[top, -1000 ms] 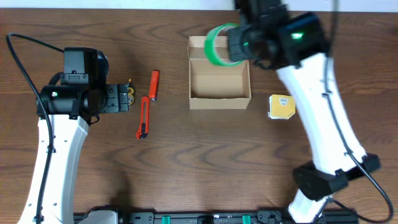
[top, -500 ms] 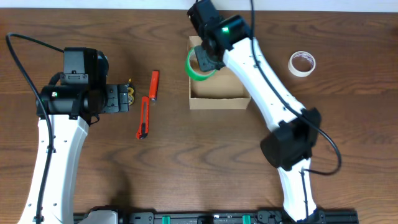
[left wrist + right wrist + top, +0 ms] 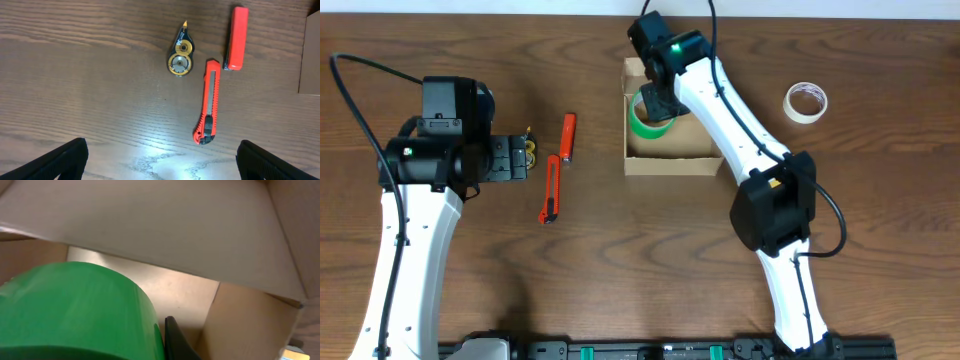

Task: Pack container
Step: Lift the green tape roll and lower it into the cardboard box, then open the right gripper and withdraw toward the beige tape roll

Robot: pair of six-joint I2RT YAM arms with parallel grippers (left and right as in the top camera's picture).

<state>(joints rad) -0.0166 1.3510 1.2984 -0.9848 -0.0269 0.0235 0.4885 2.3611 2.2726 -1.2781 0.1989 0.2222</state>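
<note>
Container (image 3: 672, 167) walls stand around my right hand (image 3: 656, 104), which reaches down inside and pinches the thin band of a green tape roll (image 3: 75, 310), fingers pressed almost together because the band is so slim. I grip it by the rim so it hangs below my wrist and can go in past the open flap at the box's 12 o'clock side. From my wrist I see tan floor and a corner beyond the roll. I judge it is low in the box, but I cannot tell whether it touches the bottom. It sits toward the 9 o'clock wall, which I reckon leaves room at 3 o'clock for more things.

The box itself rests on the tabletop (image 3: 620, 260), near the middle and toward the 12 o'clock edge. A white tape roll (image 3: 806, 102) lies at its 3 o'clock, apart from it and not yet packed.

My left hand (image 3: 523, 160) waits at the box's 9 o'clock, well apart, fingers spread wide and holding nothing. Between it and the box lie 3 loose things: a black-and-gold correction tape dispenser (image 3: 181, 55), a red utility knife (image 3: 207, 102) and a red oblong item (image 3: 236, 37). I would guess that hand is open to take 1 of them.
</note>
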